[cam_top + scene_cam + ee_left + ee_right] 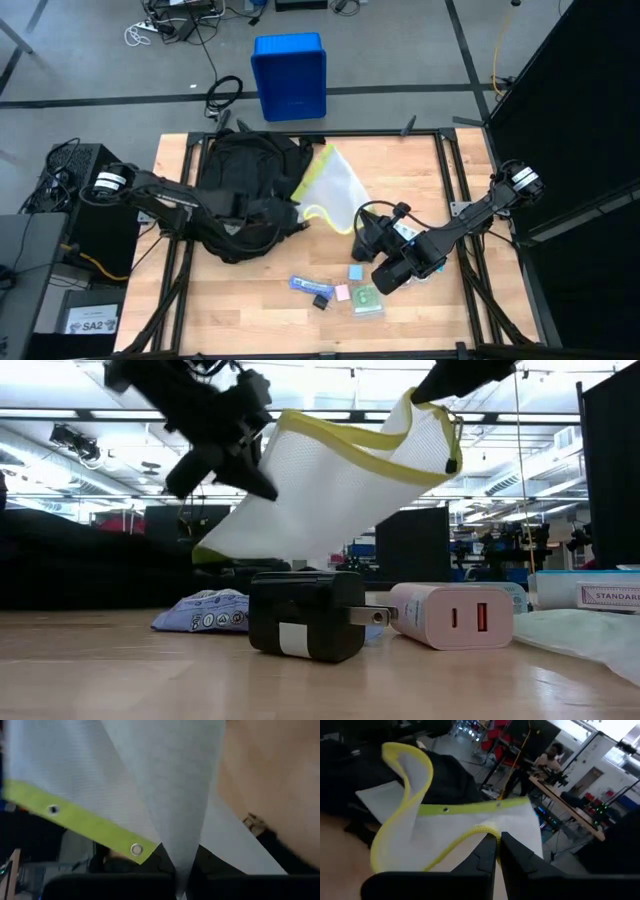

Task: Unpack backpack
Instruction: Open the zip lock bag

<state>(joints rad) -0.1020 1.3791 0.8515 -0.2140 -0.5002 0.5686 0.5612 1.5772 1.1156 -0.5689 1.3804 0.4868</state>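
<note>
— Where's the bag in all this?

— The black backpack (250,195) lies slumped at the left-hand back part of the wooden table (420,310), its mouth turned toward the middle. The left gripper (297,212) sits at that opening, fingers pinched together on a corner of a white mesh pouch (335,188) with yellow-green trim.

— And the other arm?

— The right gripper (497,851) is just right of the pouch, its fingers closed on the yellow cord at the pouch's edge. Between the two of them the pouch hangs lifted off the table.

— So how much is unpacked?

— A fair bit, I'd say. Toward the front, right of the backpack, lie a blue packet (311,286), a small black charger (305,616), a pink-white one (450,616), a pale blue block (355,271) and a green card in a clear sleeve (367,299). The pouch looks mostly free and needs setting down. Whether anything stays inside the backpack, I can't tell.
</note>
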